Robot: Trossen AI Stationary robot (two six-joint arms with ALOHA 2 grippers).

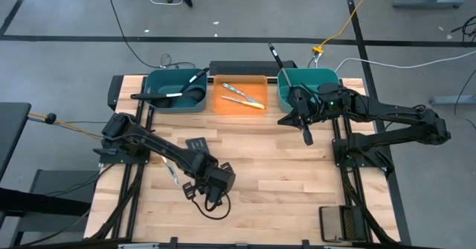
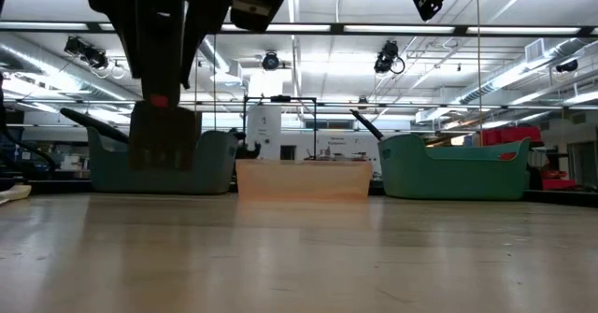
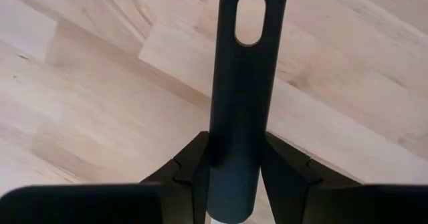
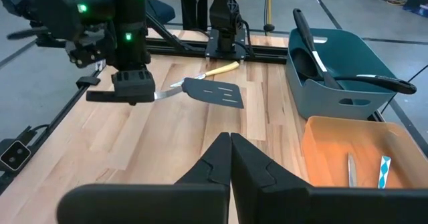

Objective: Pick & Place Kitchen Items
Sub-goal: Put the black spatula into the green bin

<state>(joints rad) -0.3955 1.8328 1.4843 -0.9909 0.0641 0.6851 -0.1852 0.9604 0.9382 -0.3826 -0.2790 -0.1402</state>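
Your left gripper (image 1: 209,190) has its jaws pinching the black handle of a slotted spatula (image 1: 198,144), held well above the table (image 1: 282,175) near the front edge. Your right gripper (image 1: 307,138) has its jaws pressed together, holding nothing, just in front of the right teal bin (image 1: 328,76). Between the arms the table is bare wood. A yellow-handled knife (image 1: 169,172) lies beside the left arm. You have two teal bins and one orange bin (image 1: 241,109) along the back edge, the orange one holding two knives.
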